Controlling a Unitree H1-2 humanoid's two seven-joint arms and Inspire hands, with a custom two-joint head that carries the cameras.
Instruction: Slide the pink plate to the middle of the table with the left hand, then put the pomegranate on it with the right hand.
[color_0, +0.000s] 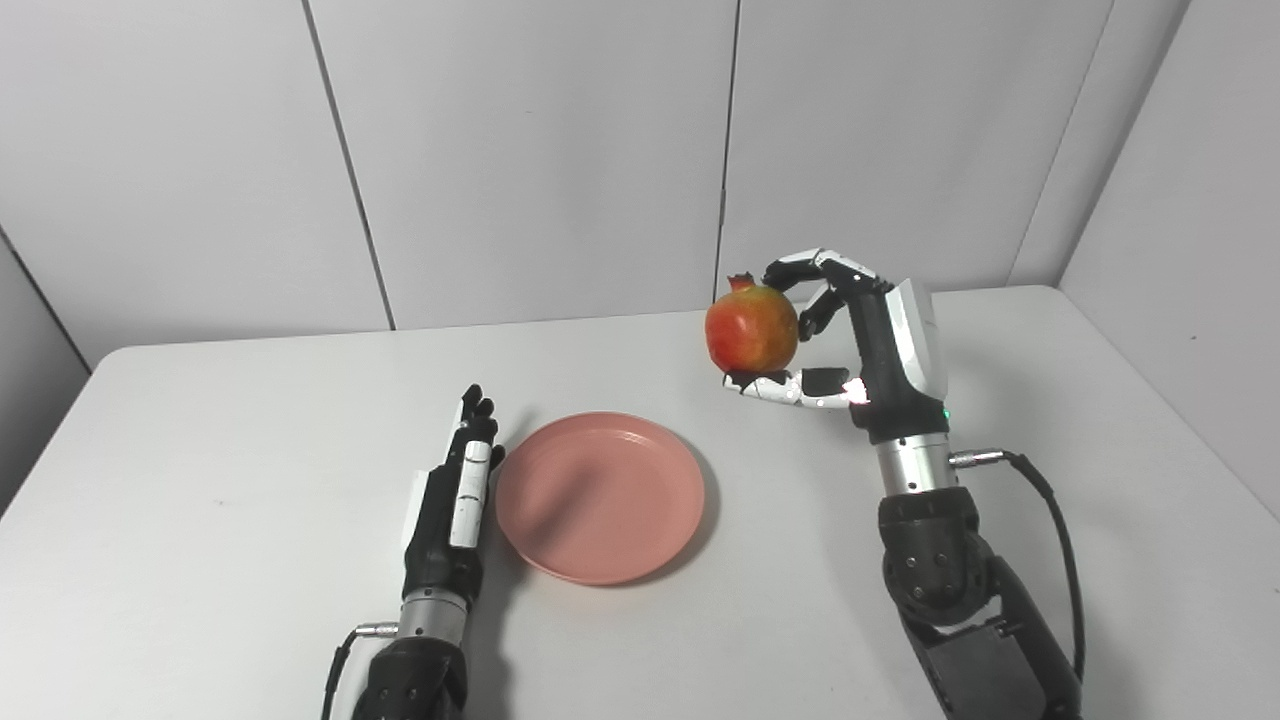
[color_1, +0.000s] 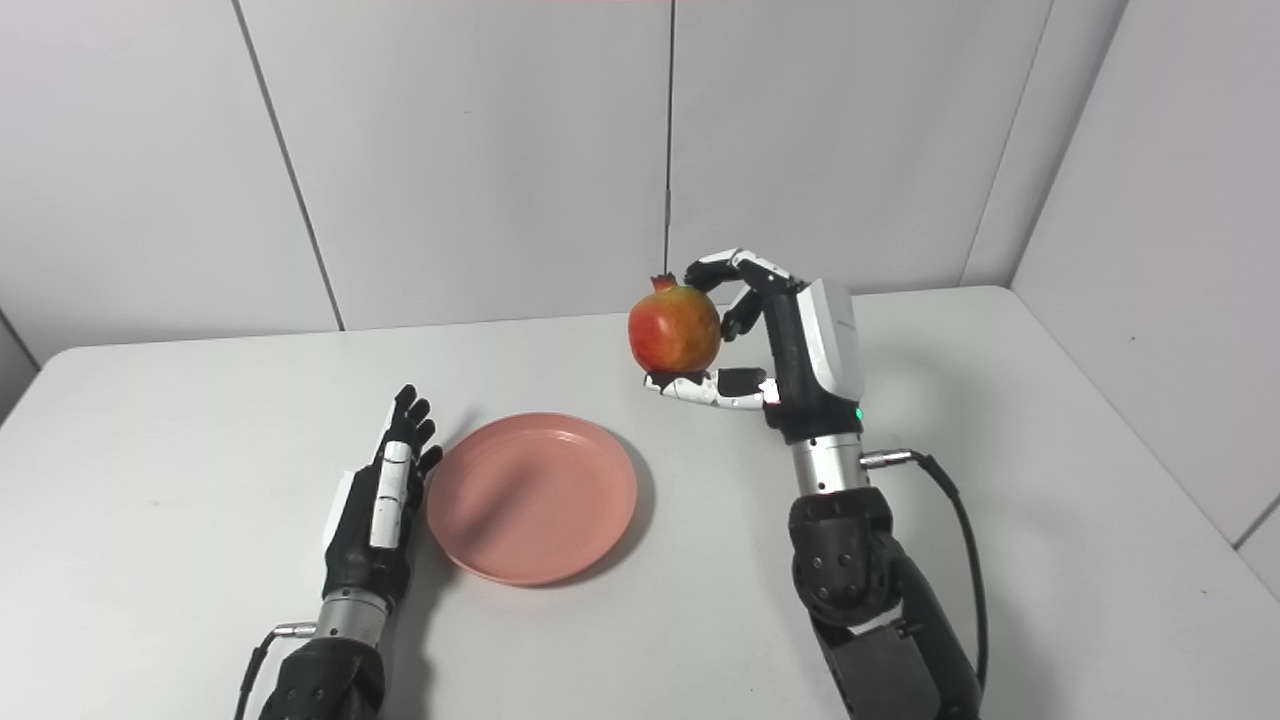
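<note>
Left eye view — plate: the pink plate (color_0: 600, 497) lies flat near the middle of the white table (color_0: 200, 480), empty.
Left eye view — left hand: the left hand (color_0: 455, 500) stands on edge just beside the plate's left rim, fingers straight and pressed together, holding nothing; whether it touches the rim cannot be told. The flat edge suits pushing the plate sideways.
Left eye view — fruit: the pomegranate (color_0: 752, 328) is held clear of the table, beyond and to the right of the plate, crown up.
Right eye view — right hand: the right hand (color_1: 790, 350) pinches the fruit — thumb (color_1: 700, 388) beneath as a shelf, fingers (color_1: 735, 268) curled over the top and side.
Right eye view — stage: the slide looks finished; the fruit appears ready to be carried over the plate and lowered.
</note>
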